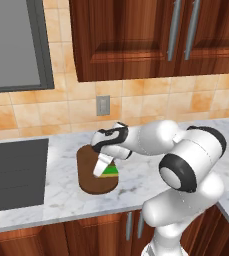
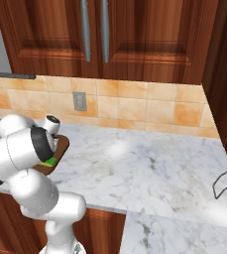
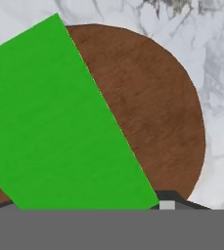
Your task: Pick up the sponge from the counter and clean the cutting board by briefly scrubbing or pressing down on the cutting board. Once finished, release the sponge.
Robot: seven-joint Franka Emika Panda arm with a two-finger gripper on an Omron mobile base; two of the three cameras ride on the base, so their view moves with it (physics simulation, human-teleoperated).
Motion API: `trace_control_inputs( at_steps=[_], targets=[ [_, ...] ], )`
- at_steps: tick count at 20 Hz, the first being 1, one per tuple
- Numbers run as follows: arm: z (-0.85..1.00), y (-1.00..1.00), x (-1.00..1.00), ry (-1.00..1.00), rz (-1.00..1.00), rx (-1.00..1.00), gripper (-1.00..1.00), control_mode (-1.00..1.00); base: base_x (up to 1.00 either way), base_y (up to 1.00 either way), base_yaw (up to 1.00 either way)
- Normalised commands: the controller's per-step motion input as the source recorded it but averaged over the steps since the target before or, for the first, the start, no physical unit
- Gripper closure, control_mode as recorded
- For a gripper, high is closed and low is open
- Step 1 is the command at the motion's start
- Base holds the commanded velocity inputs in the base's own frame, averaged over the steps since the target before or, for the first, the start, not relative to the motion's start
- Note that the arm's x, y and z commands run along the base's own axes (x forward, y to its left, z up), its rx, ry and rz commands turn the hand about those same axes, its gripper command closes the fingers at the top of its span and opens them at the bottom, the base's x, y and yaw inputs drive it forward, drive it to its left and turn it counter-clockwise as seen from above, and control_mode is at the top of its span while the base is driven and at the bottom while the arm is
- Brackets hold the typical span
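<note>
The green sponge is held in my gripper over the dark brown cutting board, which rests on the marble counter. My gripper points down right over the sponge, with a white finger reaching its left edge. In the hand view the sponge is held skewed over the round end of the board, and my gripper straddles it. A dark fingertip is against the sponge's corner. The jaws are closed on the sponge. From the right, a sliver of sponge shows over the board behind my arm.
A dark grey cooktop panel lies left of the board. A wall outlet sits in the tiled backsplash under dark wood cabinets. Marble counter stretches to the right and turns a corner.
</note>
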Motion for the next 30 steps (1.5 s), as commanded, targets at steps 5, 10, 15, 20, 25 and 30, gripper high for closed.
trace_control_inputs(
  at_steps=[5, 10, 15, 20, 25, 30],
  targets=[
    [-0.02, 0.23, -0.85, 0.26, -0.08, 0.00, 1.00, -1.00, 0.00, 0.00, 0.00],
    [0.00, 0.13, -0.74, 0.14, -0.11, 0.00, 1.00, -1.00, 0.00, 0.00, 0.00],
    [0.00, -0.13, -0.08, 0.12, -0.17, 0.00, 1.00, -1.00, 0.00, 0.00, 0.00],
    [0.00, -0.60, -0.05, 0.21, -0.25, 0.01, 1.00, -1.00, 0.00, 0.00, 0.00],
    [-0.01, -0.69, -0.51, 0.23, -0.30, 0.08, 1.00, -1.00, 0.00, 0.00, 0.00],
    [0.29, -0.35, -0.25, 0.07, -0.23, 0.05, 1.00, -1.00, 0.00, 0.00, 0.00]
  ],
)
